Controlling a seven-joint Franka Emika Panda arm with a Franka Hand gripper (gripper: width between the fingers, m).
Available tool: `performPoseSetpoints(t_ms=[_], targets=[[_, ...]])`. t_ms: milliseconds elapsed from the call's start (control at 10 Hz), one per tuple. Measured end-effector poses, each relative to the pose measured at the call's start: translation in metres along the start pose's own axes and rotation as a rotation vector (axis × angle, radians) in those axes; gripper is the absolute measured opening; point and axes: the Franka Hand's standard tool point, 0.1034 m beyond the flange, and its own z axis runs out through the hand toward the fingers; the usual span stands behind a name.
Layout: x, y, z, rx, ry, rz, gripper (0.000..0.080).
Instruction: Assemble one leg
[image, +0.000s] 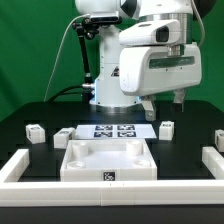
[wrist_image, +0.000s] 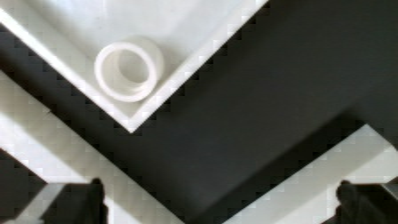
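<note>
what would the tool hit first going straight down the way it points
Probably the bare black table, just off the white tray's corner; nothing else shows under the tool, though depth is unclear.

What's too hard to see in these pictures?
- Leg, exterior view: its tag is too small to read.
- Marker board, exterior view: its tag patterns are too small to read.
- White piece with a ring, wrist view: only a corner shows; the picture's edges cut off the rest.
- Gripper, wrist view: blurred and cut by the edge.
</note>
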Motion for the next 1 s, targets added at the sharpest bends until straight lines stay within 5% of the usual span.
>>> performPoseSetpoints(t_ms=[800, 1000], targets=[[0.0, 0.0, 0.0, 0.001, -0.001, 0.0, 0.065], [-0.016, -0.002, 0.007, 0.007, -0.008, -0.175, 0.065]])
